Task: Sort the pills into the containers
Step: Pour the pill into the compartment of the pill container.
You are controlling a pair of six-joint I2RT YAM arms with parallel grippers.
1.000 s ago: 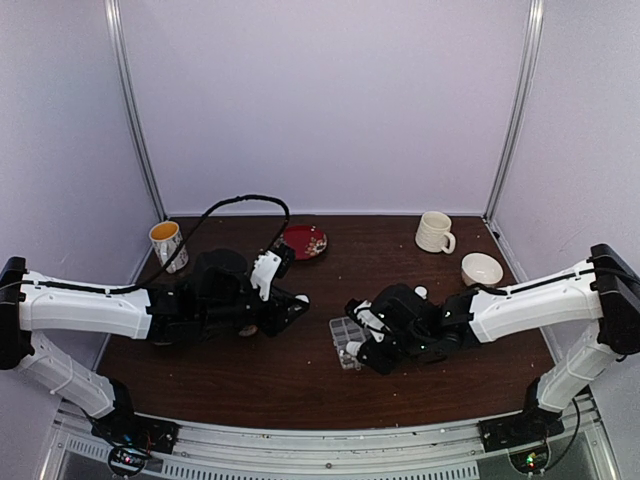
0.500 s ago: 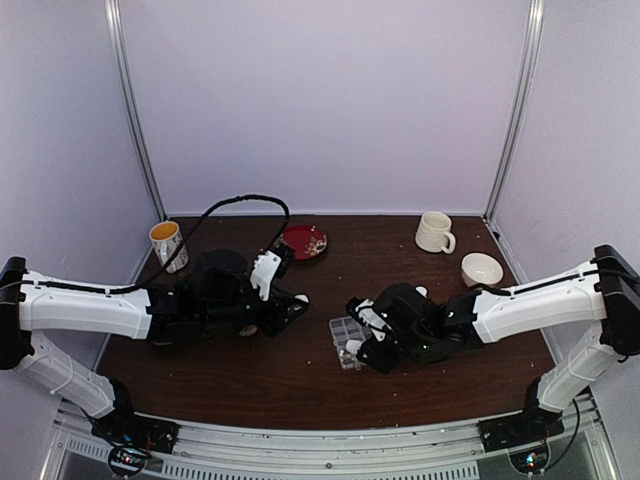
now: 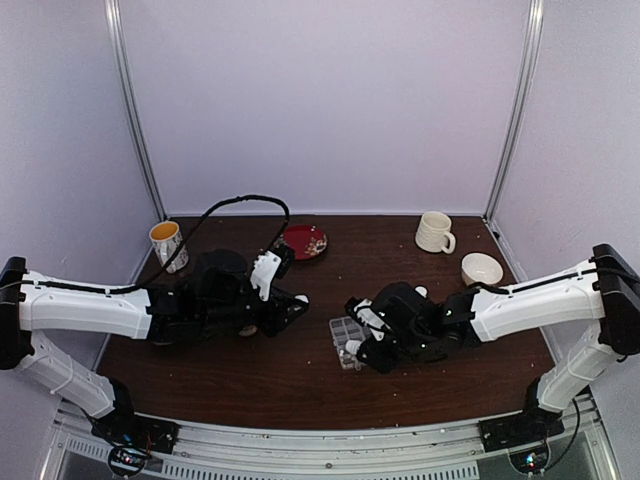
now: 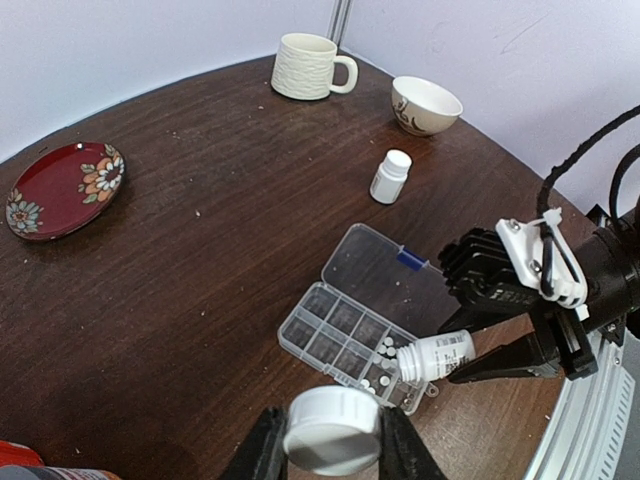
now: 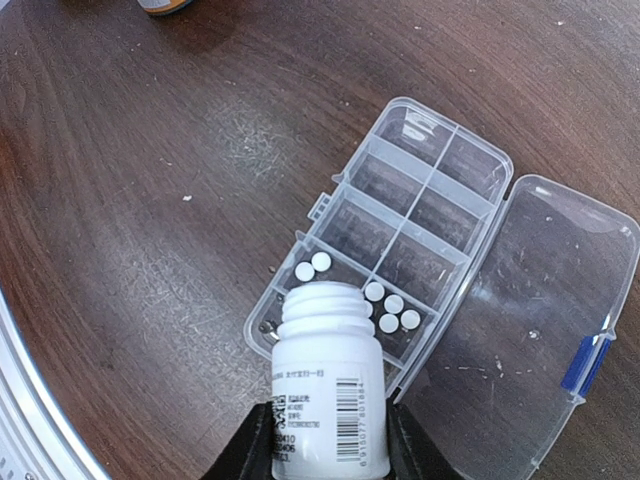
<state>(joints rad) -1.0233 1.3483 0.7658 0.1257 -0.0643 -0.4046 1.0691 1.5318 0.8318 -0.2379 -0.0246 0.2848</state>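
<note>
At the near end of a clear box (image 5: 418, 190) on the middle of a dark table (image 3: 250, 380), white pills (image 5: 393, 303) lie in two end cells (image 5: 340, 262): two in one, at least four in its neighbour. The other cells look bare apart from a pale mark in a far corner cell. The hinged lid (image 5: 520, 300), with a blue catch on its edge, lies flat open on the right side of the box.

The right claw (image 5: 330, 440) grips a white bottle (image 5: 330, 385) round its labelled body, both fingers pressed to its sides. The bottle is uncapped and tipped on its side, its open mouth over the pill cells; whether it touches the box cannot be told.

To the left, well apart from the box, the left claw (image 4: 332, 445) hangs above the table with a round white cap (image 4: 332, 430) pinched between its fingers.

A second small white bottle (image 4: 390, 176), capped and upright, stands just beyond the open lid. Farther right and back sit a pale bowl (image 4: 425, 103) and a cream mug (image 4: 305, 65). A red flowered plate (image 4: 62, 190) lies near the far edge, left of centre, and a patterned cup (image 3: 167, 243) with an orange inside stands at the far left corner. Pale crumbs dot the table.
</note>
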